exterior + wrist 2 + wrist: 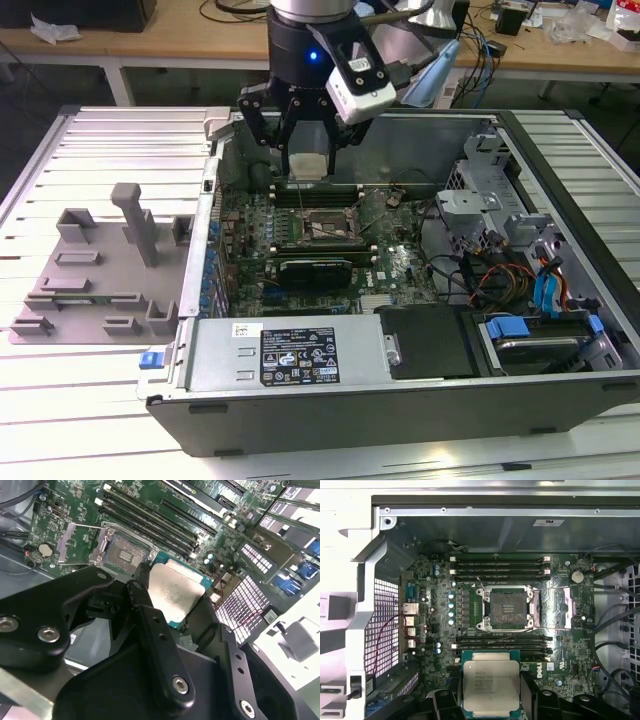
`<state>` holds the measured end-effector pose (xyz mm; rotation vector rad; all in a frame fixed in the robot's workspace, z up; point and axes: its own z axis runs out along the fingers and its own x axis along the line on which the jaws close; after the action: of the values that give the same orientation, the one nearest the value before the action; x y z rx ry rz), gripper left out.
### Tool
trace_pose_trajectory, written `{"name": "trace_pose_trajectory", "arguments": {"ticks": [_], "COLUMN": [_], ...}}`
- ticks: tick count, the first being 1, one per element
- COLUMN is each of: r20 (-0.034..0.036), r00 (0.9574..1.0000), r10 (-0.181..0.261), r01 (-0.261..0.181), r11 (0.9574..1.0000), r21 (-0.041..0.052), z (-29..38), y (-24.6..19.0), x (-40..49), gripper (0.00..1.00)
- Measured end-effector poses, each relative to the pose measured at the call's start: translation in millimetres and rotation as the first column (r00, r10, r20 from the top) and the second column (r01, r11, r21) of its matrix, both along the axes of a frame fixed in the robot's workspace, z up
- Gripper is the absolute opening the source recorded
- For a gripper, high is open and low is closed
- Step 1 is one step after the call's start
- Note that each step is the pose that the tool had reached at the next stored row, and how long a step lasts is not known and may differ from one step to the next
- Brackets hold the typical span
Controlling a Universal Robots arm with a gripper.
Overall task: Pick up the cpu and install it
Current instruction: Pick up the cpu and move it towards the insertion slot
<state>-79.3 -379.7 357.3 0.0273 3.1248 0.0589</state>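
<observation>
The cpu, a flat square chip with a pale silver top and green edge, is held between my black gripper's fingers above the open computer case. In the exterior view the gripper hangs over the back part of the motherboard with the cpu in it. The dark metal-framed socket lies open on the board, its retention frame swung aside, a little way from the chip. In the second wrist view the cpu sits beside the socket and over the memory slots.
The case's walls surround the board. Memory sticks flank the socket, and a dark card lies nearer the front. Drive bays and cables fill the exterior view's right. A grey plastic fixture with upright blocks stands on the table at the left.
</observation>
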Motion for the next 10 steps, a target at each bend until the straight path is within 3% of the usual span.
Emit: {"name": "trace_pose_trajectory", "arguments": {"ticks": [8,10], "r20": [0.0,-0.0001], "r00": [1.0,1.0], "r10": [0.0,0.0], "r01": [0.0,0.0], "r11": [1.0,1.0], "r21": [0.0,-0.0002], "z": [-18.7,-20.7], "y": [0.0,0.1], "x": [2.6,3.4], "gripper": [0.55,0.55]}}
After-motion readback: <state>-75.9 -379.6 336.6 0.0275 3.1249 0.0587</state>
